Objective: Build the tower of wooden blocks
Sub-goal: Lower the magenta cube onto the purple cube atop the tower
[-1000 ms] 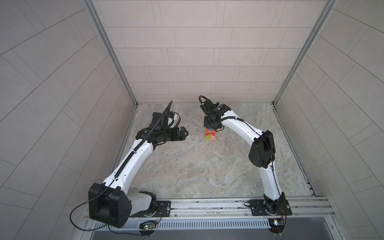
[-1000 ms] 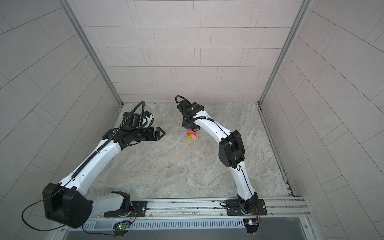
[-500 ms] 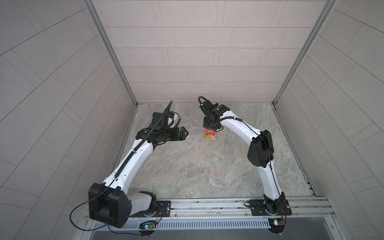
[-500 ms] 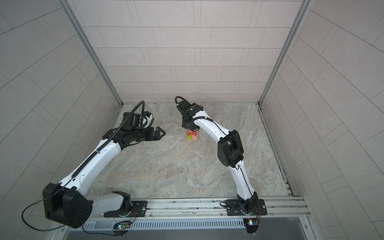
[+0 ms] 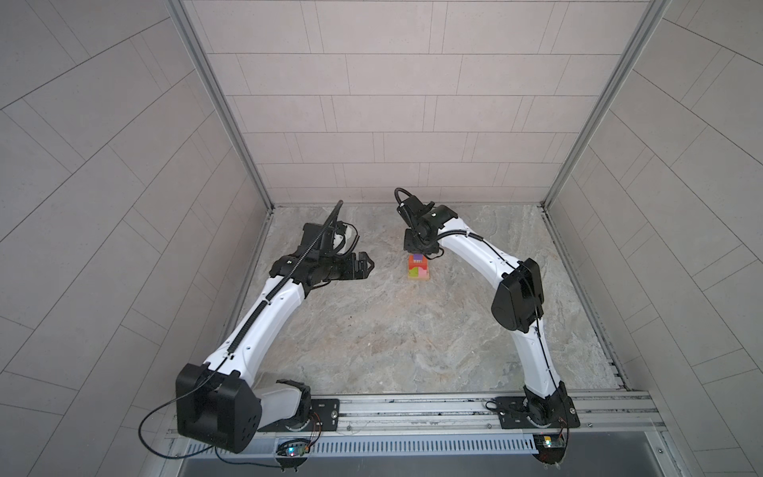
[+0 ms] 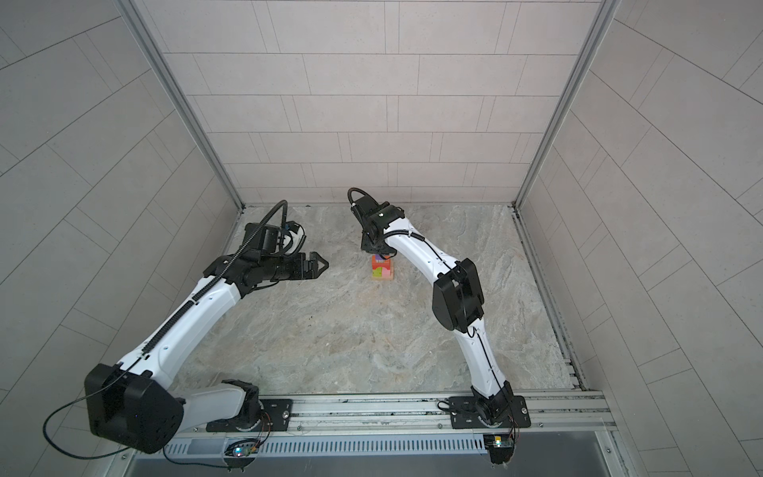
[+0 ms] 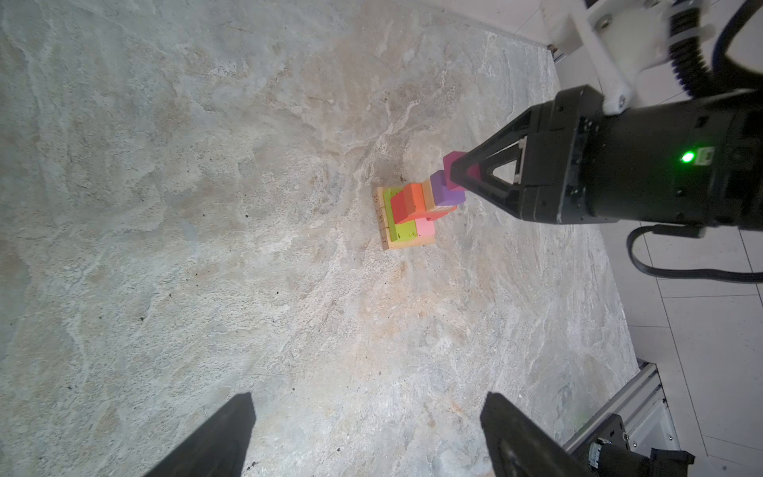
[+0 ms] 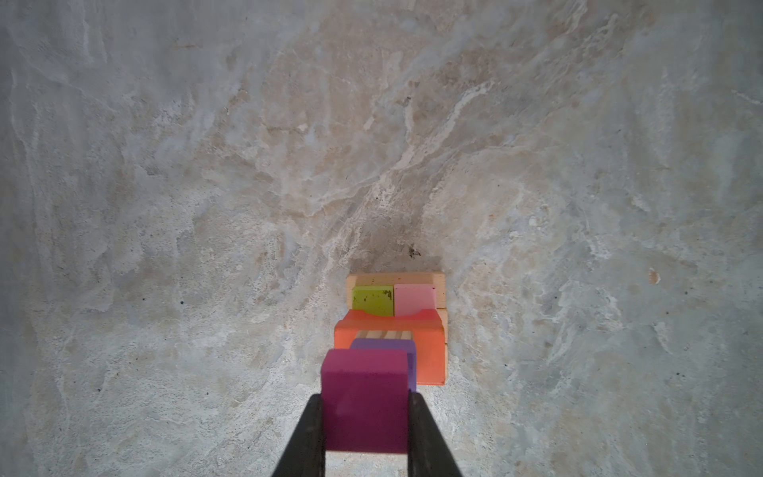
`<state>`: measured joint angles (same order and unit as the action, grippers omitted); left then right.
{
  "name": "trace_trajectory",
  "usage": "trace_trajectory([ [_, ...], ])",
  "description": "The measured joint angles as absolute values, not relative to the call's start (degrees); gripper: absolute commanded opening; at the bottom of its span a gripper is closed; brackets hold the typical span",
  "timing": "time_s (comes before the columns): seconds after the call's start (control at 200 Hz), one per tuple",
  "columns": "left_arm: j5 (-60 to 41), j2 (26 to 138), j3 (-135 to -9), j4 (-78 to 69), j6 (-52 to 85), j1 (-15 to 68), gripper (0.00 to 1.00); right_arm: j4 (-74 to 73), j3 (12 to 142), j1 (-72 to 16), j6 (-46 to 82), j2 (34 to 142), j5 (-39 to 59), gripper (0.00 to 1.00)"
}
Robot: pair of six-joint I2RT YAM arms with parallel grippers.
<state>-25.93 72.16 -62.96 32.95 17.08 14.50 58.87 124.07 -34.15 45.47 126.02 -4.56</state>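
Note:
The tower (image 5: 418,272) (image 6: 382,269) stands mid-floor toward the back. It has tan bars (image 7: 406,244) as a base, then a green block (image 7: 402,229) and a pink block (image 7: 425,227). Above them are red and orange pieces (image 7: 406,204), a ridged tan piece (image 7: 441,212) and a purple cube (image 7: 446,194). My right gripper (image 8: 365,398) (image 5: 419,250) hangs right over the top, shut on a magenta cube (image 8: 365,396) (image 7: 452,161). I cannot tell whether that cube touches the purple cube (image 8: 396,345). My left gripper (image 5: 365,266) (image 7: 367,413) stands open and empty, left of the tower.
The marbled floor (image 5: 392,330) is bounded by tiled walls at the back and both sides. A metal rail (image 5: 413,409) with both arm bases runs along the front. No loose blocks show on the floor.
The right arm has edged slightly leftward over the tower with the magenta cube still gripped. The left arm has not moved.

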Motion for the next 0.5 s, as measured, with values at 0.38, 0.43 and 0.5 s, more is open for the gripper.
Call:
trace_trajectory([
  [0.38,-25.93,72.16,-62.96,32.95,17.08,14.5,0.93,60.18,124.81,-34.06,45.45,126.02,-4.6,0.16],
  [0.43,-25.93,72.16,-62.96,32.95,17.08,14.5,0.93,60.29,124.81,-34.06,45.45,126.02,-4.6,0.16],
  [0.5,-25.96,72.16,-62.96,32.95,17.08,14.5,0.93,60.34,124.81,-34.06,45.45,126.02,-4.58,0.16],
])
